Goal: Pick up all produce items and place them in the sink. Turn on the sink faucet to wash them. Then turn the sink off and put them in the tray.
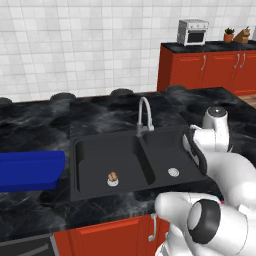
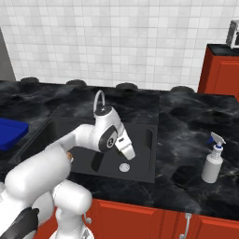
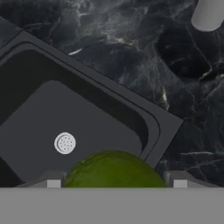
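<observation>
A dark green ball (image 3: 113, 170) sits between my gripper's (image 3: 114, 181) two fingertips, which close on its sides. The gripper (image 2: 128, 151) hangs over the right basin of the black sink (image 1: 100, 145), above its silver drain (image 3: 64, 143). A tan-brown lumpy piece (image 1: 113, 176) rests on the left basin's drain. The silver gooseneck faucet (image 1: 145, 112) rises behind the divider between the basins, with no water showing. The blue tray (image 1: 30, 170) lies on the counter left of the sink.
A white spray bottle (image 2: 212, 163) stands on the dark marble counter right of the sink. Red cabinets run below the counter, and a toaster oven (image 1: 193, 31) sits on the far counter at the back right.
</observation>
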